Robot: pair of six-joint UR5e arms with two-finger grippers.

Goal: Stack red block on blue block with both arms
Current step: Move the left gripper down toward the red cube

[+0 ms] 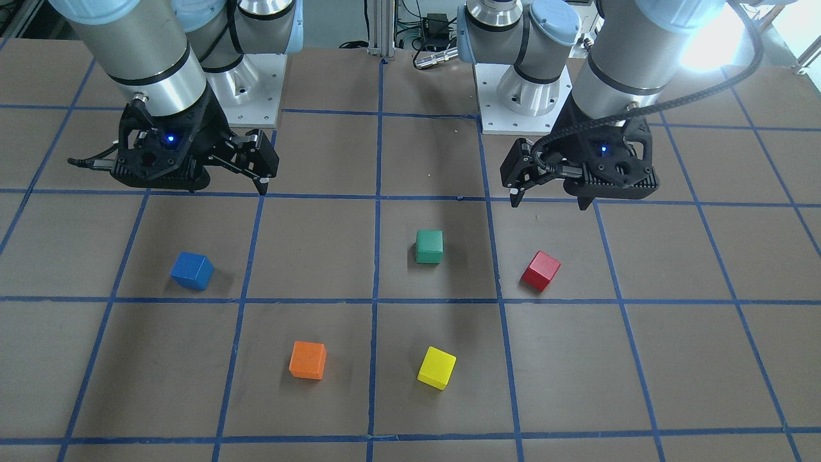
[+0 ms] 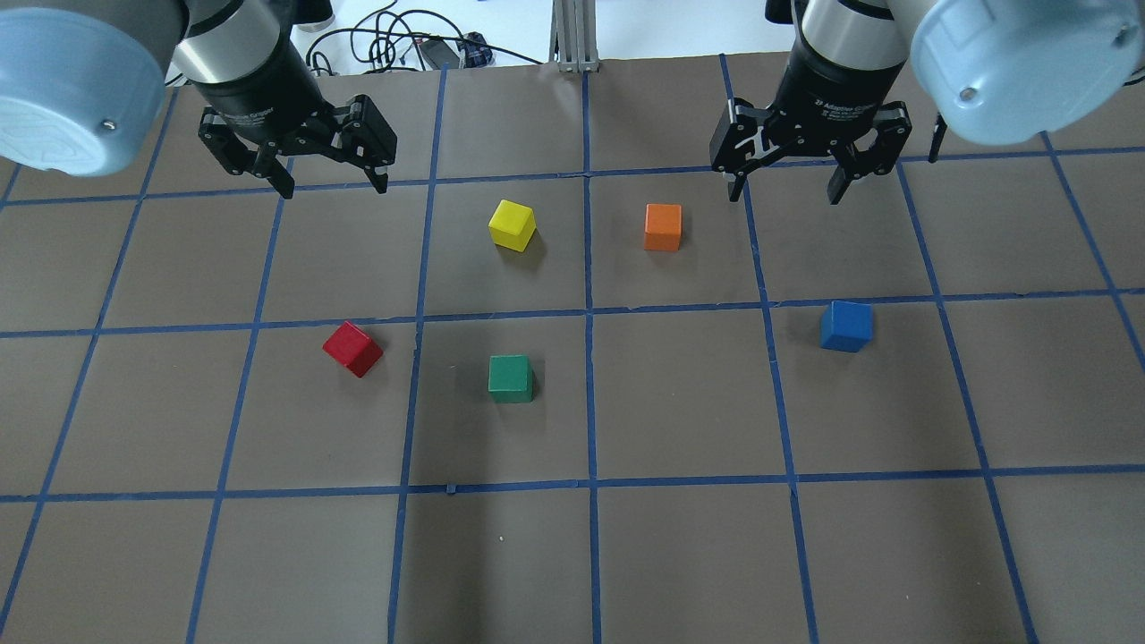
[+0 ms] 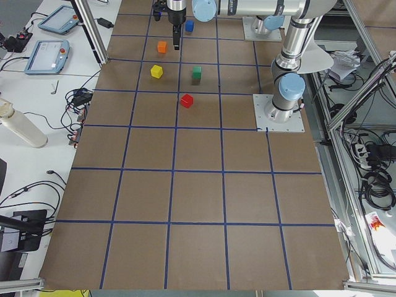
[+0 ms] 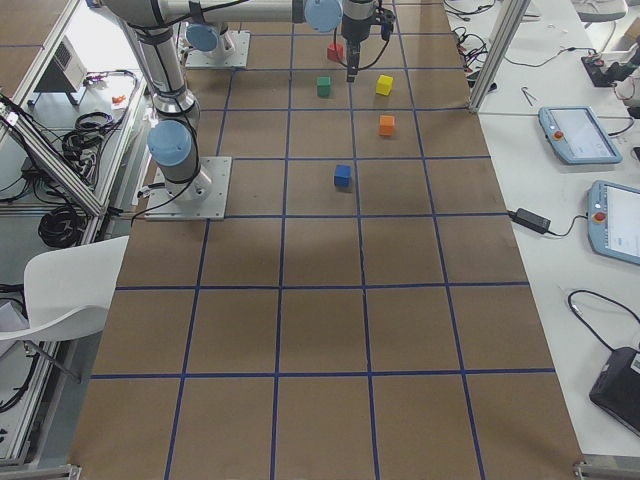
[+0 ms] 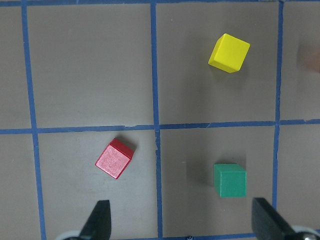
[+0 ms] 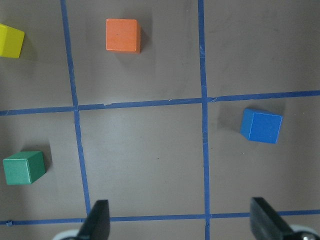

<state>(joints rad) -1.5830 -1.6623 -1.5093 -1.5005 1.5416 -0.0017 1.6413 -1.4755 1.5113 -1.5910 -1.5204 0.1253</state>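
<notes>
The black two-finger left gripper [image 2: 335, 183] and the right gripper [image 2: 785, 192] are hovering over the brown taped table [image 2: 680, 555], fingers spread wide and gripping nothing. The small matte red cube [image 2: 352, 349] is sitting on the left. The small matte blue cube [image 2: 845, 326] is sitting well apart on the right, with a green cube [image 2: 511, 378] lying between them.

Green cube [image 2: 510, 378], yellow cube [image 2: 513, 224] and orange cube [image 2: 663, 227] sat apart on the brown table [image 2: 680, 402], each within its own square of the blue tape grid [image 2: 588, 313].
</notes>
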